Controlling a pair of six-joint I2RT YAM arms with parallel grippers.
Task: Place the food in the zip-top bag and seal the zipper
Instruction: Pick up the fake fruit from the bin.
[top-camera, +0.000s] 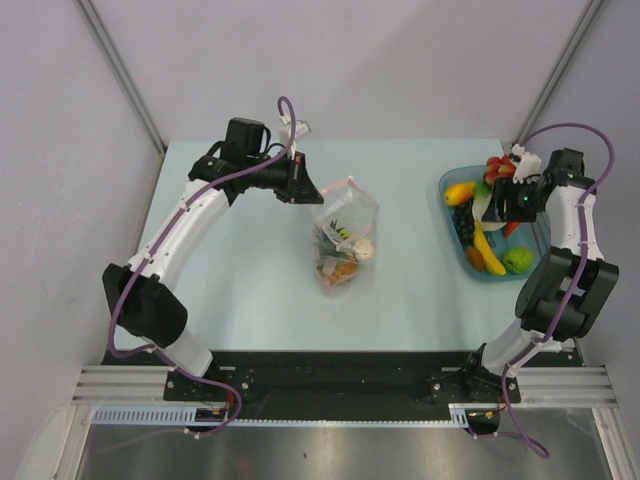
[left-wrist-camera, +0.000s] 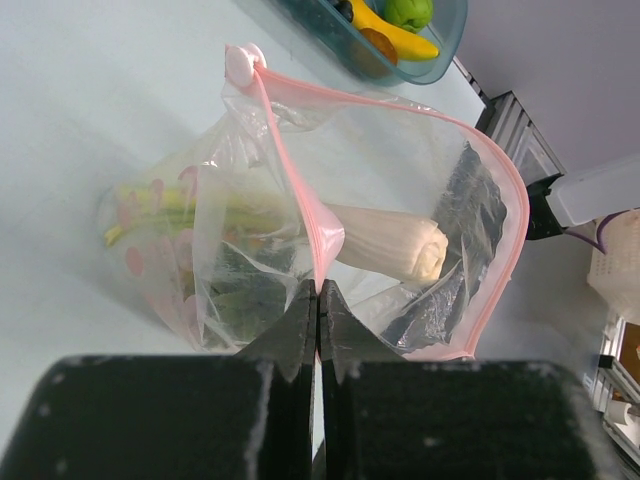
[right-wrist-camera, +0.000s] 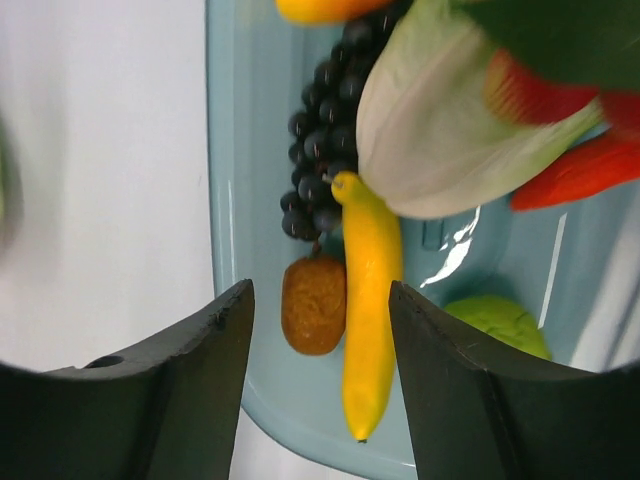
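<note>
We see a clear zip-top bag (left-wrist-camera: 215, 230) printed with pink dots, its zipper (left-wrist-camera: 322, 232) pink. The teal bowl (right-wrist-camera: 230, 200) shows a yellow banana (right-wrist-camera: 368, 300), near-black grapes (right-wrist-camera: 325, 150) and a green ball (right-wrist-camera: 495, 325). The worktop (top-camera: 250, 280) is pale blue.

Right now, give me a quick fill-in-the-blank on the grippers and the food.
1. The left gripper is ____ on the zipper.
2. The right gripper hovers ____ above the teal bowl.
3. In that bowl, the banana lies with its tip against the dark ____.
Missing words: shut; open; grapes.
</note>
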